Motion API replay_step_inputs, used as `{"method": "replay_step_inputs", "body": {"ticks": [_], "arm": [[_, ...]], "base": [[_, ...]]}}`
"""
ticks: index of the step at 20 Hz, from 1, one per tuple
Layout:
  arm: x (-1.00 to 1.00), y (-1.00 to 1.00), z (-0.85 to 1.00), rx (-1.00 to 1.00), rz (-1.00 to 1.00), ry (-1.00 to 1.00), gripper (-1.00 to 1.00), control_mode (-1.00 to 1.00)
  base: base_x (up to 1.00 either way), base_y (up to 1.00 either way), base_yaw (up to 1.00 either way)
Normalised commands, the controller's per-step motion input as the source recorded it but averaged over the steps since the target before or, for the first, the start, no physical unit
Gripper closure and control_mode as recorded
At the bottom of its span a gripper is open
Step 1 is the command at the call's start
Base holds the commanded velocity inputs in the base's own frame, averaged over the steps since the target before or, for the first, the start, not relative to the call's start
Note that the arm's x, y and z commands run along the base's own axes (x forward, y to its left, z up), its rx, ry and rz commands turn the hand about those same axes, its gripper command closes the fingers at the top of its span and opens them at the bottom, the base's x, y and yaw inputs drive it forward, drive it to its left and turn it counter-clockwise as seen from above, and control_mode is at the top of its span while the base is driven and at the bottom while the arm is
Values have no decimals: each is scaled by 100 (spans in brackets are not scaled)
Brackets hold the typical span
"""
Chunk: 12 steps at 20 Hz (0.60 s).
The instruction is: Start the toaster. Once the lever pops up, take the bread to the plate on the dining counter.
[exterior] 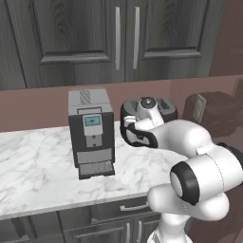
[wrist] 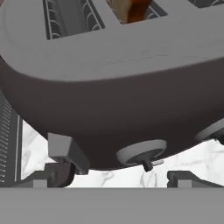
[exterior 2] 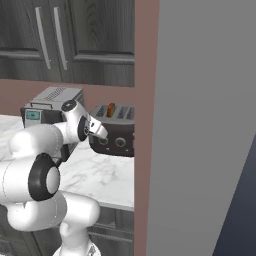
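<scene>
The dark toaster (exterior 2: pixel 116 134) stands on the marble worktop (exterior 2: pixel 95 175), with the bread (exterior 2: pixel 111 109) upright in one top slot. In the hand view the toaster (wrist: pixel 113 100) looms close, tilted. The bread (wrist: pixel 130 8) shows at the top edge, a round knob (wrist: pixel 142 153) low on the front, and the grey lever (wrist: pixel 65 149) at lower left. My gripper (wrist: pixel 114 178) is open just in front of the toaster's front face, with the lever just above the left tip and nothing held. From the left base view my hand covers most of the toaster (exterior: pixel 167 108). The plate and the dining counter are out of view.
A boxy grey coffee machine (exterior: pixel 91 133) stands left of the toaster on the worktop (exterior: pixel 38 166). Dark wall cabinets (exterior: pixel 118 38) hang above. The toaster's reflection shows in the glossy side wall to the right. A tall grey panel (exterior 2: pixel 200 125) closes off the right side.
</scene>
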Motion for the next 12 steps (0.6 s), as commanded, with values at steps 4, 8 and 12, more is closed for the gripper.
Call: {"method": "replay_step_inputs", "body": {"ticks": [4, 8, 12], "arm": [[4, 0, 0, 0, 0, 0, -100, -100], [0, -1, -2, 0, 0, 0, -100, -100], [-2, 0, -11, 0, 0, 0, -100, -100]], "base": [[0, 0, 0], [0, 0, 0], [0, 0, 0]]}}
